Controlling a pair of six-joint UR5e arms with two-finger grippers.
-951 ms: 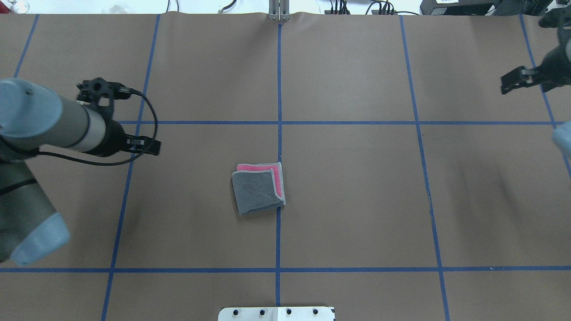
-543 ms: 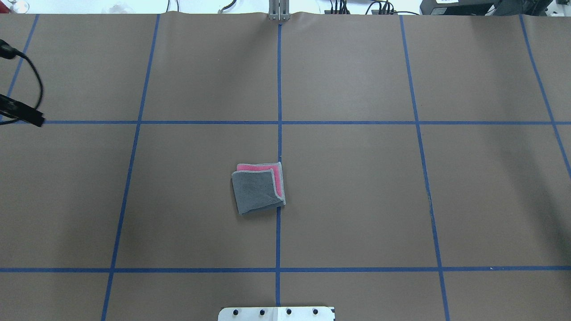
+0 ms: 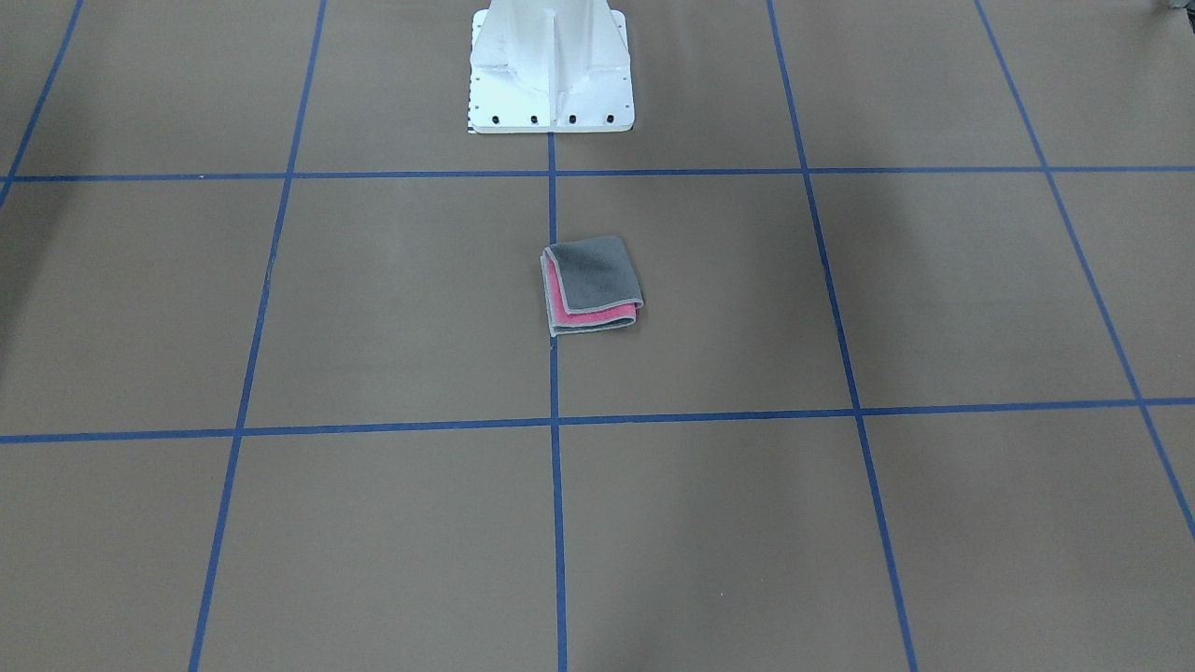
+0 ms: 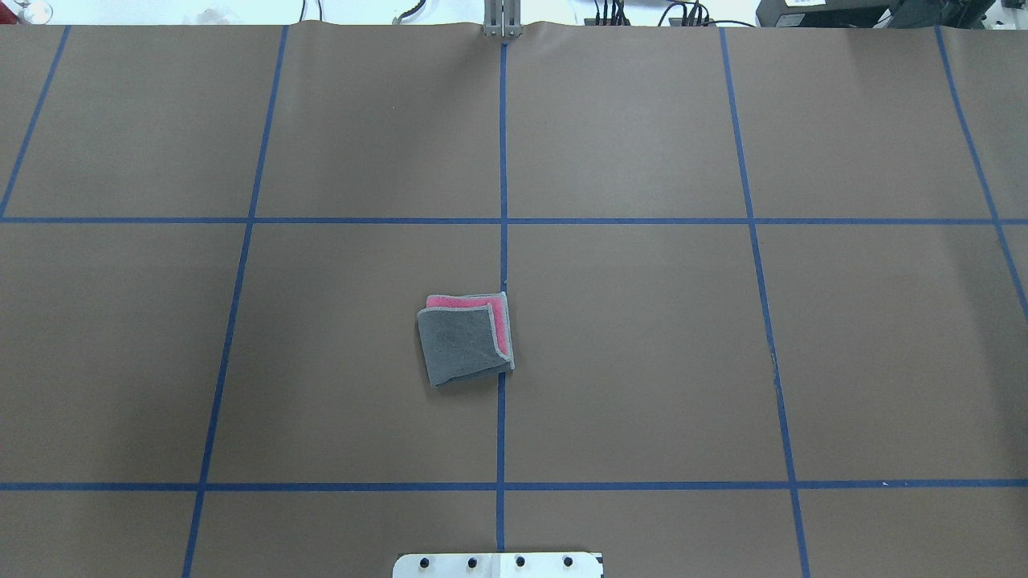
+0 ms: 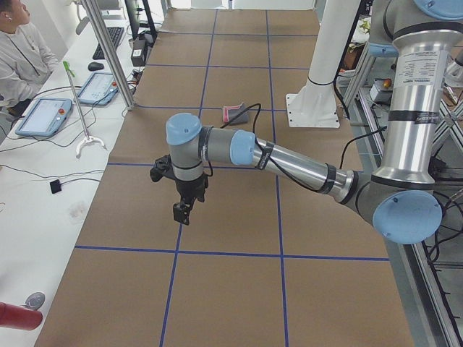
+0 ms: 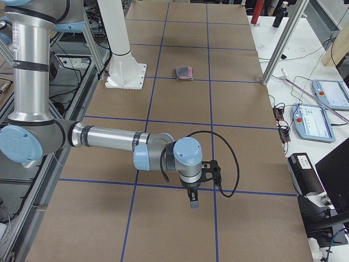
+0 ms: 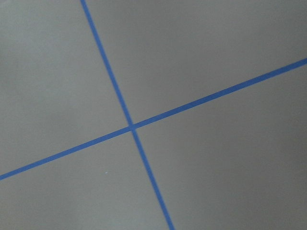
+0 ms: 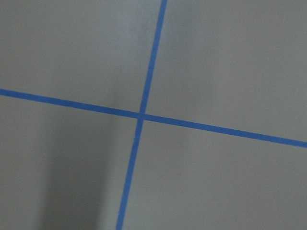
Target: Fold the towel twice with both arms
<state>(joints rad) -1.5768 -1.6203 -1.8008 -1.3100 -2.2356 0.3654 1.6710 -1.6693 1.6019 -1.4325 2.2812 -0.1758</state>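
The towel lies folded into a small square near the table's middle, dark grey on top with a pink strip along two edges. It also shows in the front view and, small, in the side views. Neither arm is near it. My left gripper hangs over the table's left end, pointing down at bare paper. My right gripper hangs over the right end. I cannot tell whether either is open or shut. Both wrist views show only paper and tape lines.
Brown paper with a blue tape grid covers the table. The white pedestal base stands at the robot's edge. A side bench holds tablets, cables and metal posts; a seated person is there.
Both arms have swung outward and left the overhead view, the right one first, then the left. The towel has not moved.
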